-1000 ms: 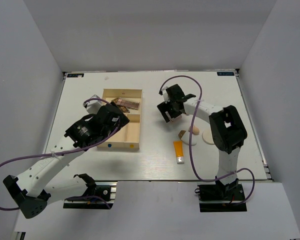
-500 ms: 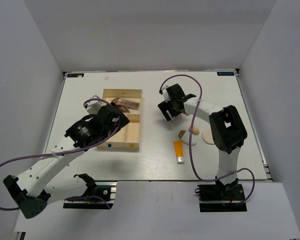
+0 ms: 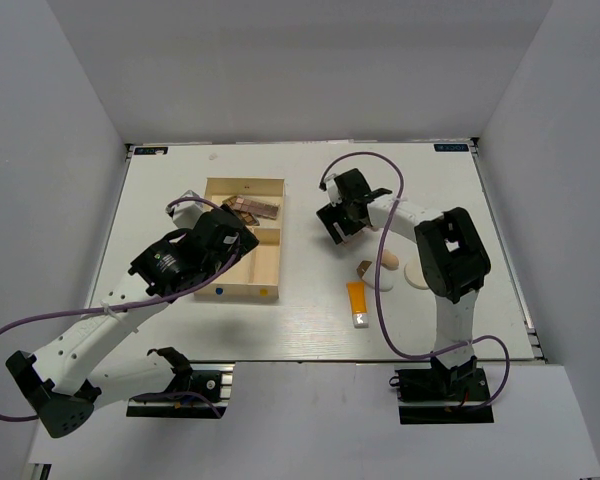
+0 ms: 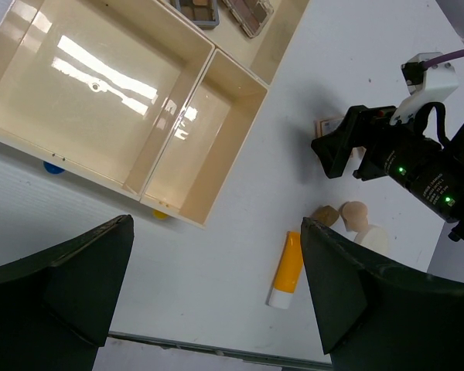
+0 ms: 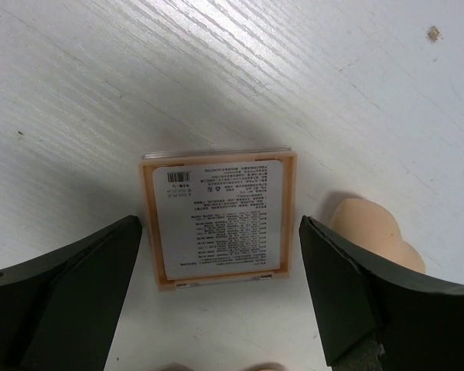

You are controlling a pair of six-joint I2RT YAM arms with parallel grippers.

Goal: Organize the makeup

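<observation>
R end effector [image 5: 220,232] is spread wide and holds nothing, one finger on either side of the square compact [image 5: 219,220] w/ a gap showing on both sides. The compact lies flat on the bench [image 5: 100,69], label side up, a tan sponge [image 5: 375,232] just beside it. Judging by looks: light, stiff plastic, thin and low, smooth edges likely slippery, hinged lid could pop, so pinch the two opposite side edges near mid-length, fingers down close to the bench. L end effector [image 4: 216,232] is also open w/ nothing in it, above the near edge of the wooden box [image 4: 178,124]. R wrist view gives the barcode label and edge gaps, which the top view hides under the arm. L wrist view shows the palettes [image 4: 224,9] in the far compartment and the orange tube [image 4: 286,267] out on the bench.
</observation>
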